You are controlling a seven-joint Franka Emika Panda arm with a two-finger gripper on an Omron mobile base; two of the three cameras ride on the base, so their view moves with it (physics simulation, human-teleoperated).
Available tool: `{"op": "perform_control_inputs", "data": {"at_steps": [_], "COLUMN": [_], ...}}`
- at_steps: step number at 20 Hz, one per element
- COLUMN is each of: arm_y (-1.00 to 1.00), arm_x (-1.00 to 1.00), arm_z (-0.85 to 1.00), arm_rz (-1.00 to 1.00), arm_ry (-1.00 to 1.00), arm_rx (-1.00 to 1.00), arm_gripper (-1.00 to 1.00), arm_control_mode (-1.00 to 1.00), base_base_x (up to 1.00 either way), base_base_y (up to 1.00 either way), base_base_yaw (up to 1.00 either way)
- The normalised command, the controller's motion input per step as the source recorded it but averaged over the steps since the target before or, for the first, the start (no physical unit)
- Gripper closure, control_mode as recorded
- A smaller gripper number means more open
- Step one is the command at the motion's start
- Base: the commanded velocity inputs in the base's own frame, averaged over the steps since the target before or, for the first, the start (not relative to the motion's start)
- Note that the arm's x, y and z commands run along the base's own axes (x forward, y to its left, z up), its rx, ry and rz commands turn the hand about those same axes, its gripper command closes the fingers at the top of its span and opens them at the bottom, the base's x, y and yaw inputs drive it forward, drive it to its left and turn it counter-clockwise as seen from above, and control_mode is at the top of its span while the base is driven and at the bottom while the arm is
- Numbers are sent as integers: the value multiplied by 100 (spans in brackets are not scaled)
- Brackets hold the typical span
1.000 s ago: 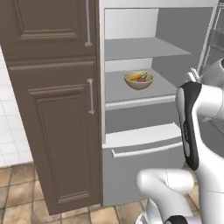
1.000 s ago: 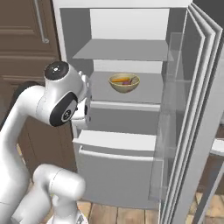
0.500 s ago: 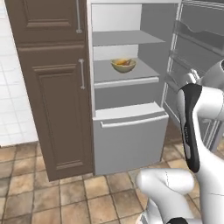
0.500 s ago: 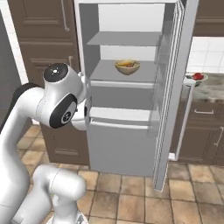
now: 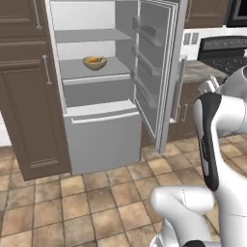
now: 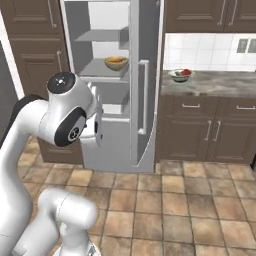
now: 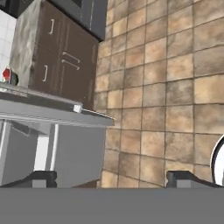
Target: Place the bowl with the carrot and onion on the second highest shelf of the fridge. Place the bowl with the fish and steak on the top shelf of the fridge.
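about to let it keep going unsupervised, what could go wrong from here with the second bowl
1. The open fridge door stands between the fridge and the counter; an arm carrying the bowl with fish and steak may clip it.
2. That bowl sits near the tiled wall behind the counter, so a rough approach could push it into the wall.
3. The bowl with carrot and onion sits just below the top shelf; a low entry could bump it.

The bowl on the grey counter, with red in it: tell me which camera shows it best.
The right base view: the pale bowl with red and green contents sits whole on the grey stone counter, right of the open fridge door. The hand view catches a red speck of it at its left edge.
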Motion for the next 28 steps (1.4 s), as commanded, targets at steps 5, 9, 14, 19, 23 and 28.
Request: {"op": "perform_control_inputs", "data": {"at_steps": [5,9,14,19,23,28], "arm_y": [0,0,0,0,0,0], "arm_x": [0,0,0,0,0,0], "arm_z": [0,0,0,0,0,0], "arm_rz": [0,0,0,0,0,0], "arm_ry": [0,0,0,0,0,0], "arm_rx": [0,0,0,0,0,0], "arm_gripper": [-100,-100,-100,-100,-100,-100], "arm_control_mode": [100,100,100,100,100,100], "base_base_x": [7,86,100,100,100,100], "base_base_y": [-100,-100,-92,-56,-32,-19], "base_base_yaw": [-2,6,21,32,26,25]}}
